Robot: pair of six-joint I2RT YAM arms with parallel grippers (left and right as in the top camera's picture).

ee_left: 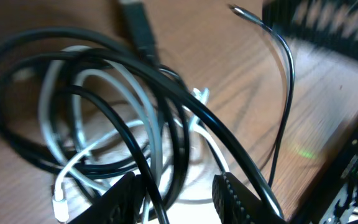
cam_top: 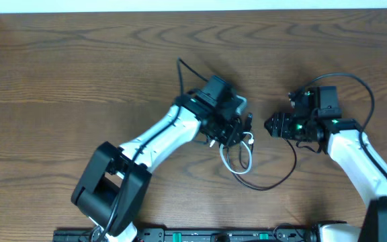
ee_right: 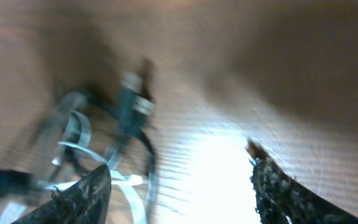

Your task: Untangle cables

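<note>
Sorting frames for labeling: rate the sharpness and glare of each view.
Overhead: sharp, evenly lit. Left wrist: cables mostly clear, soft at the edges, dark blurred shape at the right. Right wrist: heavily smeared, with bright glare on the table.

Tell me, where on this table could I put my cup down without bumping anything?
The far left of the table is bare wood, and so is the strip along the back edge. It is crowded in the middle: the cables lie bunched under the left hand, with the right hand close beside them.

No legible text or labels anywhere.
</note>
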